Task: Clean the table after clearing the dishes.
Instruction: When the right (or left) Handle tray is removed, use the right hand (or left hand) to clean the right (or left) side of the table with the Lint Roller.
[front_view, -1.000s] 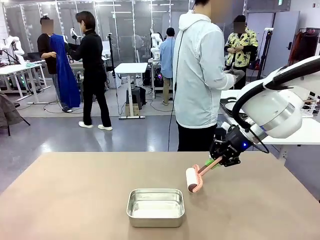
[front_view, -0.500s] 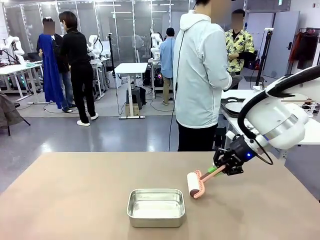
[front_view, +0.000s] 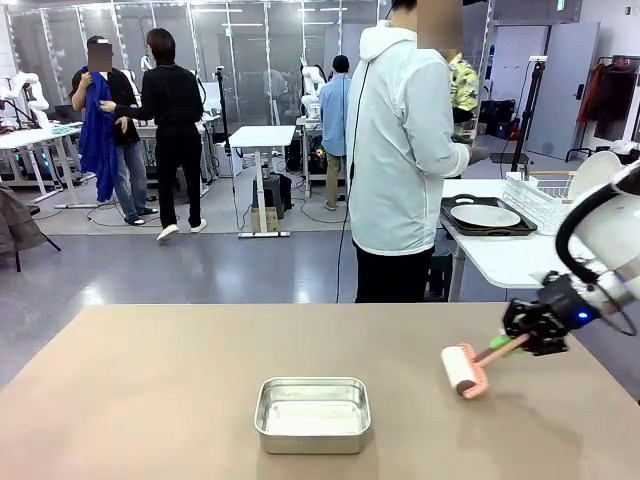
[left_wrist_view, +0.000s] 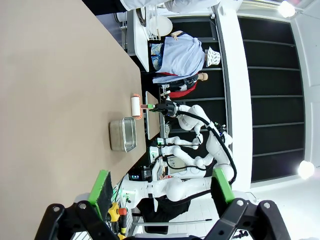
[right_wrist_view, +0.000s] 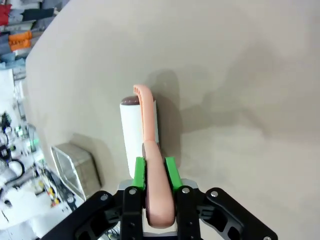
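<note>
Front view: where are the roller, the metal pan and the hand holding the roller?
roller (front_view: 460, 368), front view, middle of its white roll.
metal pan (front_view: 312, 415), front view, its bare floor.
right hand (front_view: 505, 341), front view, between its fingertips, where they grip the pink handle.

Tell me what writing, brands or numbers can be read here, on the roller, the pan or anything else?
None can be read.
The lint roller, the steel pan and the table carry no visible print.
A small green sign near the ceiling at the far right is too small to read.
</note>
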